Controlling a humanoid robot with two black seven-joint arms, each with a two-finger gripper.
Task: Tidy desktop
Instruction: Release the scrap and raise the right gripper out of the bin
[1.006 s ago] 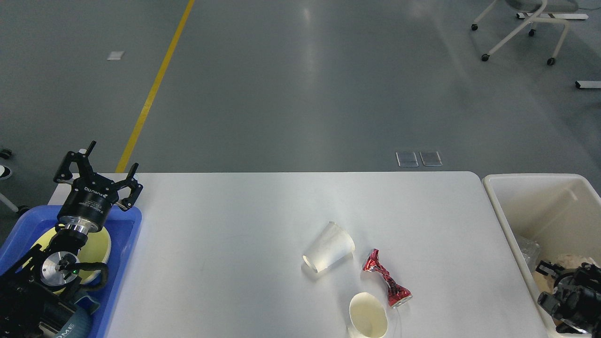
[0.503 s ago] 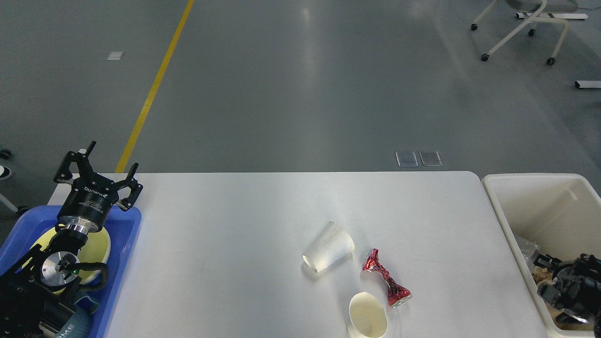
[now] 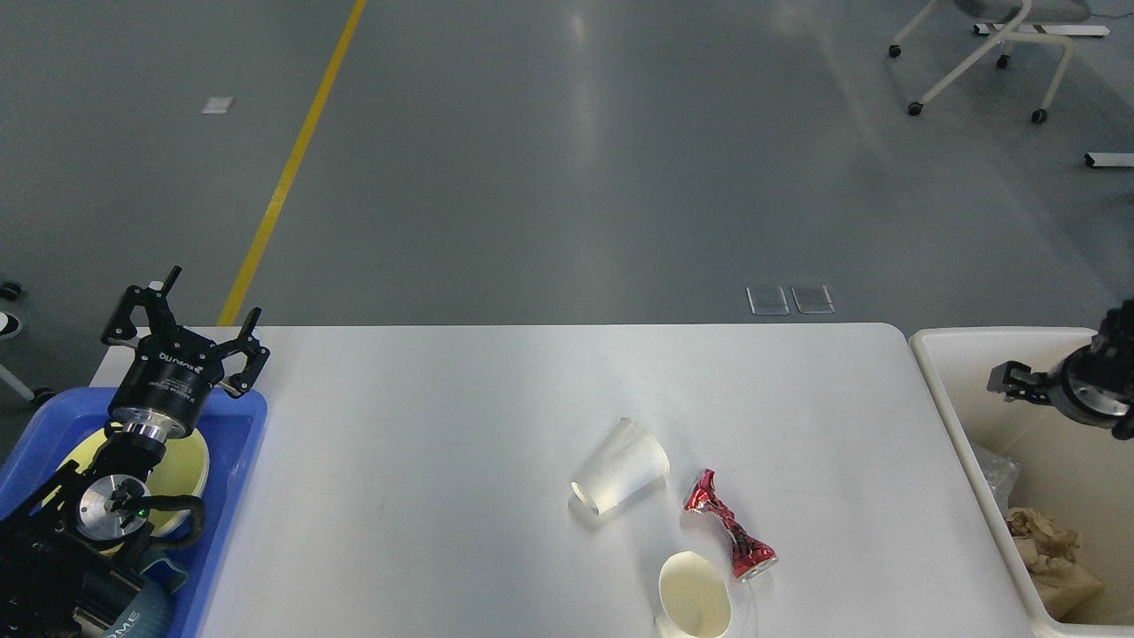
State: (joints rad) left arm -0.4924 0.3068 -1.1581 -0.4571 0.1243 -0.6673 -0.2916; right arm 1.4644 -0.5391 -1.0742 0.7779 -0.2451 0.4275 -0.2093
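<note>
Right claw [image 3: 1005, 379], state unclear, is hovering over the bin [image 3: 952, 416]; left claw [image 3: 182, 323] is gaping empty. Next, reach left for the can [image 3: 728, 525] on the bench [image 3: 443, 425], gripping its crushed waist.

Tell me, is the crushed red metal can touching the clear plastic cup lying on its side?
Apart. In the head view, a strip of white desktop shows between the crushed red can and the clear plastic cup.

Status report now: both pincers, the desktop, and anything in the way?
Left pincer open, over blue tray. Right pincer above bin, state unclear. Desktop holds two cups and crushed can. Nothing blocking.
</note>
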